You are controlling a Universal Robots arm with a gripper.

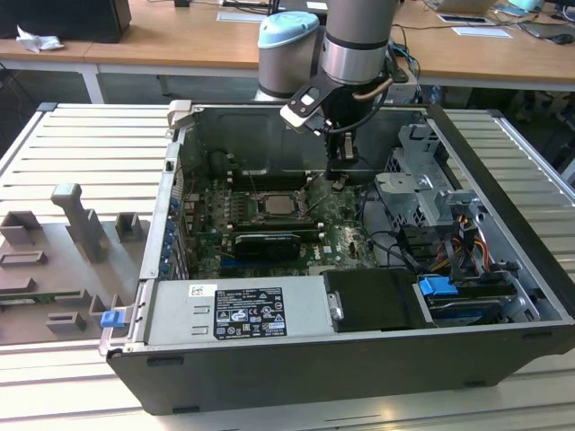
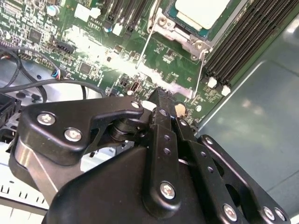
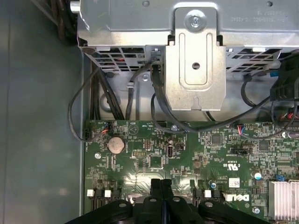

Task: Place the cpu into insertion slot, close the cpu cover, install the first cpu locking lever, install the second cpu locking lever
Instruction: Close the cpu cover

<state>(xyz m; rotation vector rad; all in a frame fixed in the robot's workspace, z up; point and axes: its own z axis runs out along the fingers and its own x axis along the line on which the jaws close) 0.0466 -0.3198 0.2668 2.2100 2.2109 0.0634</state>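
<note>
Black gripper [image 2: 161,95], jaws closed empty, hovers near the seated pale silver square cpu [image 2: 201,11]; the thin wire locking lever [image 2: 145,44] seems the step in hand, needing precise aim.

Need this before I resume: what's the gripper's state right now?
Gripper: shut, nothing seen in its grip, over the motherboard.

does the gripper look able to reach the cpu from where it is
Probably yes. The gripper hangs inside the open case, just to the exterior view's right of the cpu, though the raised wire locking levers stand between them.
</note>
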